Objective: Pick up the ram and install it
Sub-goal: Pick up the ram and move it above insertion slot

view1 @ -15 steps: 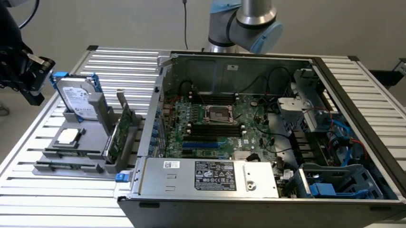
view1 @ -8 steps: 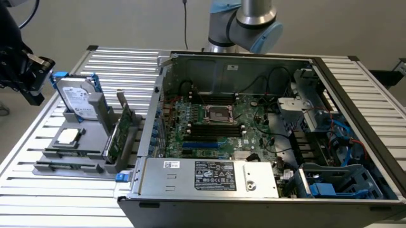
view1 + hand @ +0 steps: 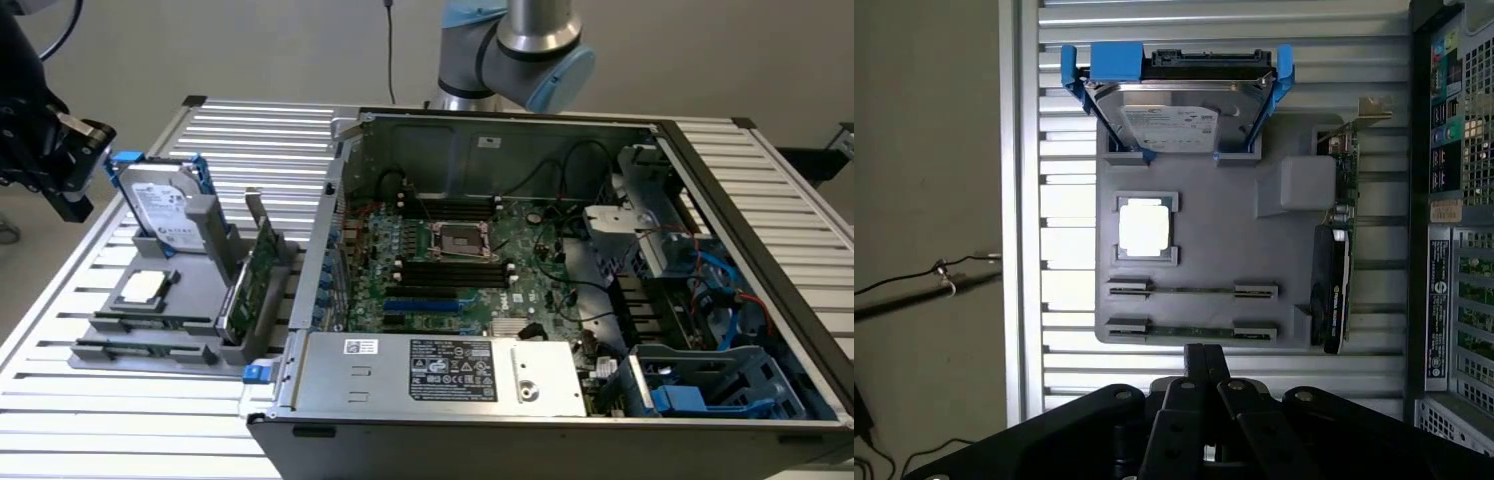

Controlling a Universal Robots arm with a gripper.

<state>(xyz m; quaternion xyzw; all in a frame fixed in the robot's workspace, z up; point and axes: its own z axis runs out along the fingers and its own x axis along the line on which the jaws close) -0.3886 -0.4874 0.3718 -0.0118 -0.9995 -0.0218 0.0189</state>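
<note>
Ram (image 3: 1192, 331), a thin green strip seen edge-on, sits in a gray holder (image 3: 1204, 250) near the tool (image 3: 1204, 352), fingers together.

Slatted aluminium bench (image 3: 747, 190). Grey fixture tray (image 3: 194, 305) at the exterior view's left: hard drive in blue rails (image 3: 163, 205) standing at far end, CPU chip (image 3: 144, 288) flat in its pocket, expansion card (image 3: 256, 275) upright on the case side. Open PC case (image 3: 507, 140) just beside the tray, motherboard (image 3: 454, 280) exposed, power supply (image 3: 441, 368) at near edge.
</note>
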